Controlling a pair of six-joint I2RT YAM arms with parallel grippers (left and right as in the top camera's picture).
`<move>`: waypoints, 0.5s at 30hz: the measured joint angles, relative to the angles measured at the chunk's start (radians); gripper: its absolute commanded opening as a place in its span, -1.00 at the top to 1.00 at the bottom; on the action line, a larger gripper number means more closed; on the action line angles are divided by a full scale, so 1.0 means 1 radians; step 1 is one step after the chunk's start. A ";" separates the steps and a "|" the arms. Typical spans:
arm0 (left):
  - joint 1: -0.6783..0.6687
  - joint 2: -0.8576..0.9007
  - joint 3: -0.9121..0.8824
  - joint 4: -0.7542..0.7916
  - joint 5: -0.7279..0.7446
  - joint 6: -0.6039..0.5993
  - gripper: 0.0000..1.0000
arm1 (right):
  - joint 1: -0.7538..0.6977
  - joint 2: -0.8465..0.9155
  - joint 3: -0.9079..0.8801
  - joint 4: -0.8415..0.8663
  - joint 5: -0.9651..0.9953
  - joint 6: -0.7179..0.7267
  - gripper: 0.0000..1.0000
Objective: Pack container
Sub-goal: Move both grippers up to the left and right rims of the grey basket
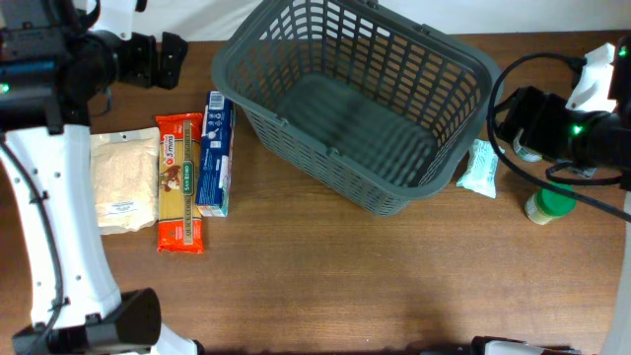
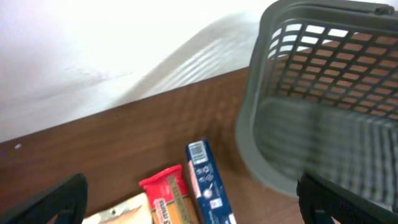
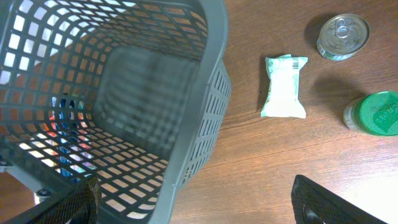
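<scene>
Left gripper (image 2: 191, 186): jaws spread wide, held over the far left of the table (image 1: 345, 286). Right gripper (image 3: 196, 182): jaws likewise spread, held above the container's right wall. Laid side by side left of the container are a blue box (image 1: 215, 153), a red pasta packet (image 1: 179, 182) and a pale bag (image 1: 123, 182). Right of it are a white pouch (image 3: 285, 87) just beside its corner, a tin (image 3: 343, 36) and a green-lidded jar (image 3: 376, 113). Container (image 1: 365, 108): dark grey basket, lattice walls, solid rim, set askew at far centre.

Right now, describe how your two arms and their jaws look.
The left arm has white tapered links with black joint housings. The right arm has a black housing with a green light, a white section, and a looping black cable. The jaws are matte black with angular tips in both wrist views.
</scene>
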 measured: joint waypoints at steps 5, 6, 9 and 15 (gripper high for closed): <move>-0.043 0.063 0.000 0.022 0.017 0.016 -0.88 | 0.021 0.009 0.000 -0.004 -0.005 0.016 -0.79; -0.058 0.080 0.000 0.024 0.019 0.026 -0.87 | 0.032 0.015 0.000 -0.007 -0.007 0.016 -0.79; -0.099 0.118 0.000 0.035 0.012 0.058 -0.89 | 0.065 0.043 0.000 -0.008 -0.007 0.018 -0.79; -0.163 0.155 0.000 0.066 -0.084 0.088 -0.93 | 0.104 0.115 0.000 -0.016 -0.007 0.036 -0.77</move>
